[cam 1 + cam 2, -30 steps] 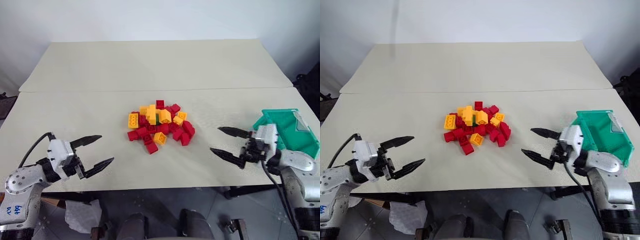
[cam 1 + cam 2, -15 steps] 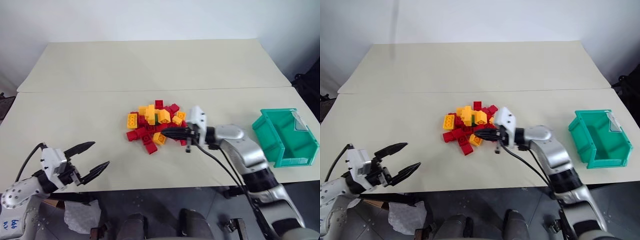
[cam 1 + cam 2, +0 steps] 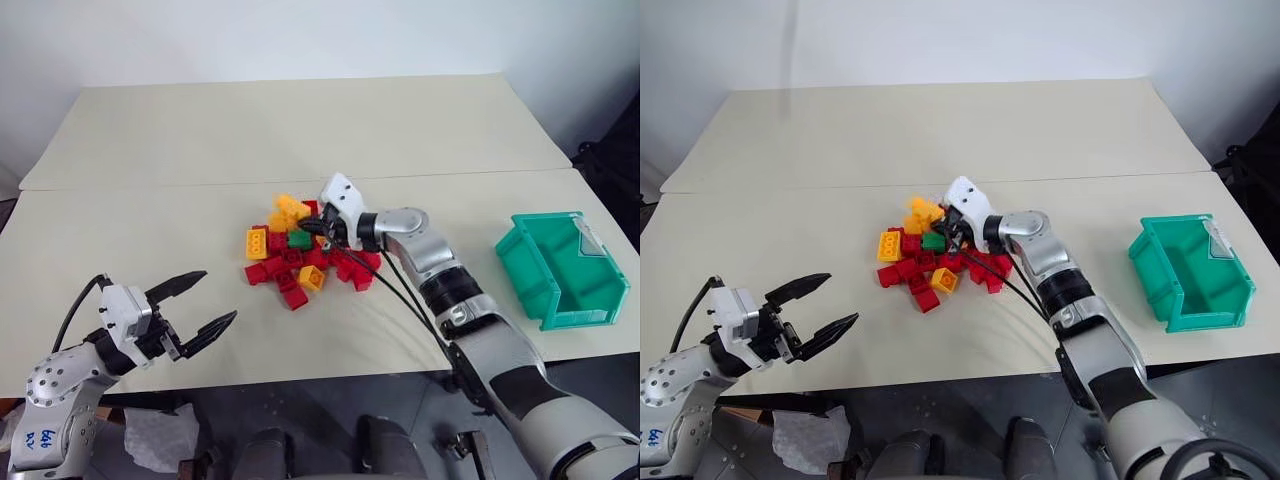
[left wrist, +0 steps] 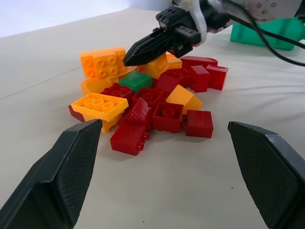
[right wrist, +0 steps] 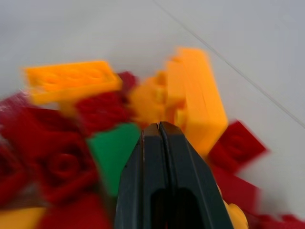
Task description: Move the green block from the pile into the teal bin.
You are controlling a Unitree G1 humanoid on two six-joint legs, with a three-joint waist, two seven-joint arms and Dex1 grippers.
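starting at my left, the left gripper (image 3: 196,305) hangs low over the near edge of the table (image 3: 150,220), its two black fingers spread wide with nothing between them, well apart from the pile (image 3: 305,250) and pointing toward it from the side. moving across, the pile sits near the middle of the table, red and yellow-orange bricks heaped loosely, and the green block (image 3: 298,239) lies in its upper middle, exposed on top, with a yellow-orange brick (image 4: 104,61) standing just behind it and red ones crowding its near side. the right gripper (image 4: 135,54) has its tips right over the pile, fingers pressed together with no gap and nothing clamped. in the left wrist view those closed tips sit just above and slightly behind the green block, close but, as far as i can judge, not gripping it. i can't make out a clear long axis on the block; it looks roughly square from here. the right arm is plainly the nearer one, so i'd judge the grasp is its job: the fingers would need to part and drop astride the block. farther right, the teal bin (image 3: 560,266) stands empty by the table edge, well clear of the pile.
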